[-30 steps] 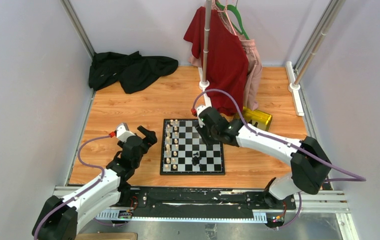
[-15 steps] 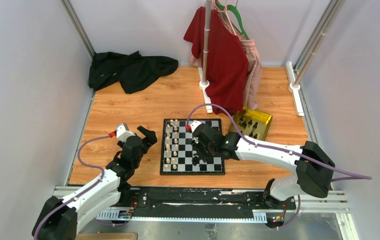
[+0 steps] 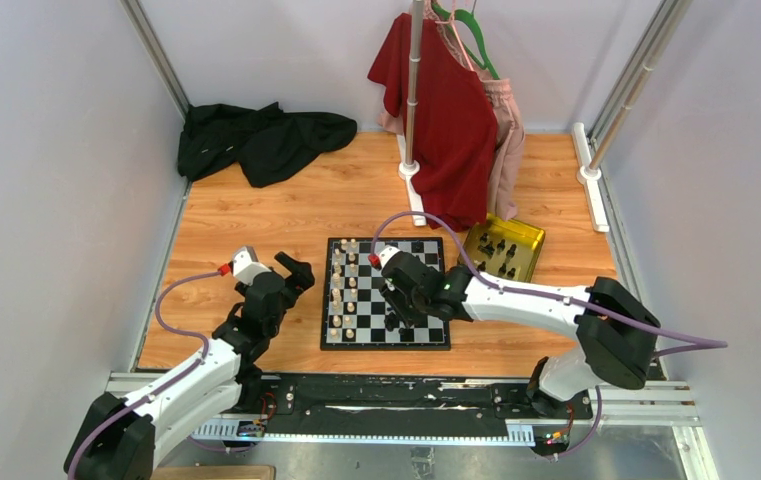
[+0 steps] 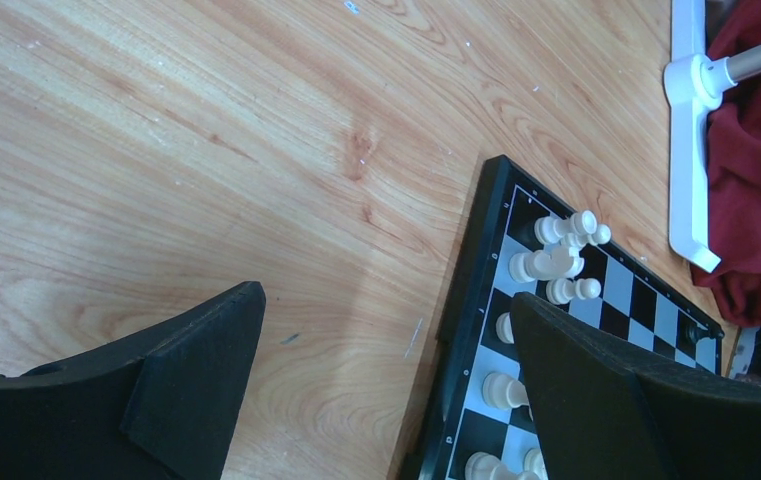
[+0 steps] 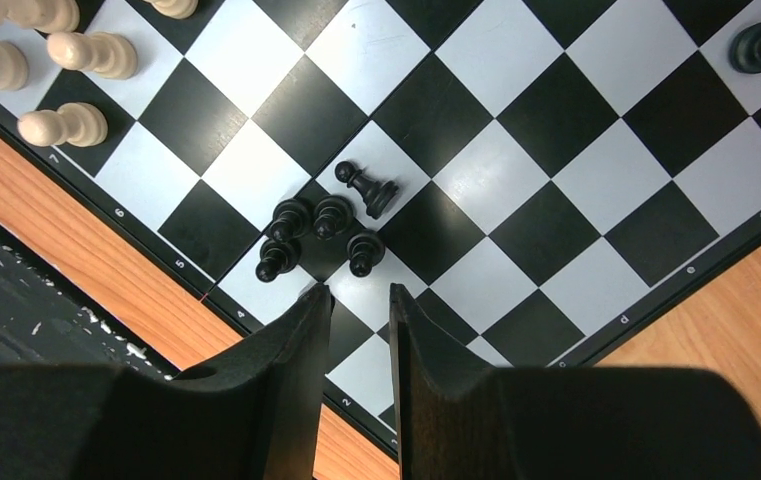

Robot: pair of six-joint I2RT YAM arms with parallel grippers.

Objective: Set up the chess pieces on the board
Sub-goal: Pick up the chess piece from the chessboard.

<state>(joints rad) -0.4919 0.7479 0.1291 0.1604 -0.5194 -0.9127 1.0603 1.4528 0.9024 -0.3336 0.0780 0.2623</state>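
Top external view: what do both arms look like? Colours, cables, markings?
Left arm and right arm: white shells, black joints. Left gripper and right gripper are black, wedge-shaped. A lilac cable loops along each arm; red connector near each wrist.

Wood table (image 3: 286,215): board (image 3: 381,344), gold tray (image 3: 522,238), black cloth (image 3: 256,140), perhaps jacket.

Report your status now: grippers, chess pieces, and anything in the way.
Left gripper open, beside the board. Right gripper slightly open, empty, near five bunched black pieces. Bunch tight; neighbours may get knocked.
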